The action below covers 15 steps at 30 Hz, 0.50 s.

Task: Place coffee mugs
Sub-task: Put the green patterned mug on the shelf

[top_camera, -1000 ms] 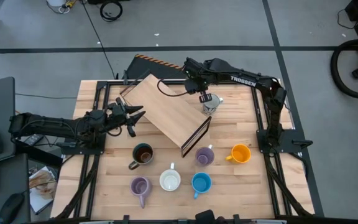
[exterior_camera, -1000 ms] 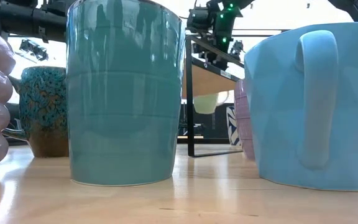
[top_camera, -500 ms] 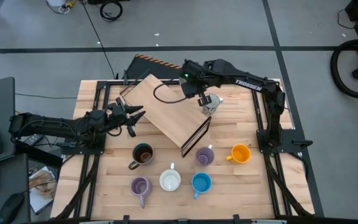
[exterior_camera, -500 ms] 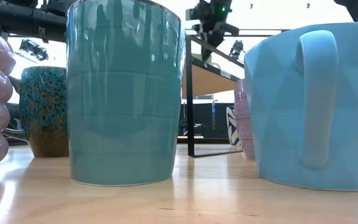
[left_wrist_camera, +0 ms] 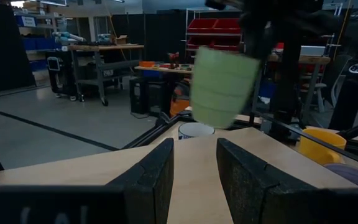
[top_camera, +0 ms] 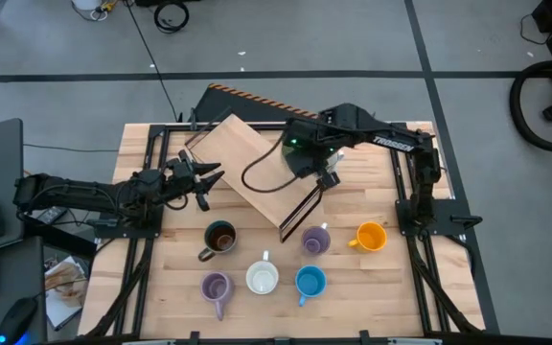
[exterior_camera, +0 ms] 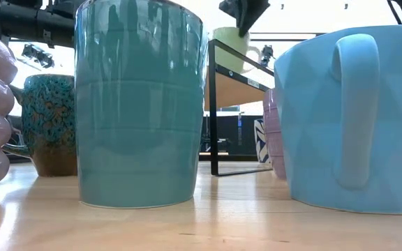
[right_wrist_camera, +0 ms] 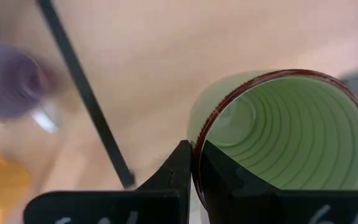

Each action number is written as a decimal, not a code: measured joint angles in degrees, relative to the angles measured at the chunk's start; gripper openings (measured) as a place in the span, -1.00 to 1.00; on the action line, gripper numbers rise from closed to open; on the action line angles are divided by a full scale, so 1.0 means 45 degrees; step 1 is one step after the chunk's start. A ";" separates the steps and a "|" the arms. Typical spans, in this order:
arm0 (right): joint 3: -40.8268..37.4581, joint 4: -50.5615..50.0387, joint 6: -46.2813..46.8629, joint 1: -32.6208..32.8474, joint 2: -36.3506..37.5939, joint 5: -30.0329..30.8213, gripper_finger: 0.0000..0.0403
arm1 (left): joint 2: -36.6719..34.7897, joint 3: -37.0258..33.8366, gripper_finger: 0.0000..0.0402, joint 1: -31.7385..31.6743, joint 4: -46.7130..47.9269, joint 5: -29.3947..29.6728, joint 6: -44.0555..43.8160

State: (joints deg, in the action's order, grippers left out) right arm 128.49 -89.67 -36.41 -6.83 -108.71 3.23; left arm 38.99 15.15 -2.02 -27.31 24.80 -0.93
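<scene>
Six mugs (top_camera: 262, 278) stand in front of the tilted board (top_camera: 257, 172); a seventh (exterior_camera: 230, 40) hangs above it

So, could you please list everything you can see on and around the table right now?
Green mug: one, pale green, held in the air above the shelf, gripped by its rim.
Brown mug: one, dark brown, front left of the table.
Lavender mugs: two, one front left, one beside the shelf's leg.
White mugs: two, one front middle, one with a dark pattern behind the shelf's right end.
Blue mug: one, front, right of the white one.
Orange mug: one, right side.
Shelf: one, light wood top on a black frame, table's middle.
Table: one, light wood.
Left gripper: open, empty, at the shelf's left edge.
Right gripper: shut on the green mug.
</scene>
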 joint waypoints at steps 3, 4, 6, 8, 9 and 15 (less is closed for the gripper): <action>0.0018 -0.0125 -0.0237 0.0228 0.0178 -0.1034 -0.87 | -0.0001 -0.0003 -0.36 -0.0005 0.0000 0.0000 -0.0022; 0.0018 -0.0155 -0.0239 0.0279 0.0193 -0.1157 -0.87 | 0.0004 0.0000 -0.36 0.0000 -0.0004 0.0000 -0.0057; 0.0018 -0.0049 -0.0260 0.0302 0.0178 -0.1210 -0.87 | 0.0001 0.0001 -0.36 -0.0005 -0.0012 0.0000 -0.0157; 0.0015 -0.0063 -0.0278 0.0264 0.0107 -0.1569 -0.87 | 0.0003 0.0001 -0.36 0.0000 -0.0035 0.0000 -0.0189; 0.0005 -0.0083 -0.0276 0.0255 0.0083 -0.1685 -0.87 | -0.0001 0.0001 -0.36 -0.0004 -0.0038 0.0000 -0.0209; -0.0196 0.0040 -0.0305 0.0073 -0.0212 -0.2172 -0.87 | -0.0001 0.0001 -0.36 -0.0002 -0.0049 0.0002 -0.0214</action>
State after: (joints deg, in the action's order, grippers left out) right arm 127.61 -89.49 -37.78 -6.50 -109.67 -6.55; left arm 38.98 15.16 -2.03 -27.53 24.81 -1.90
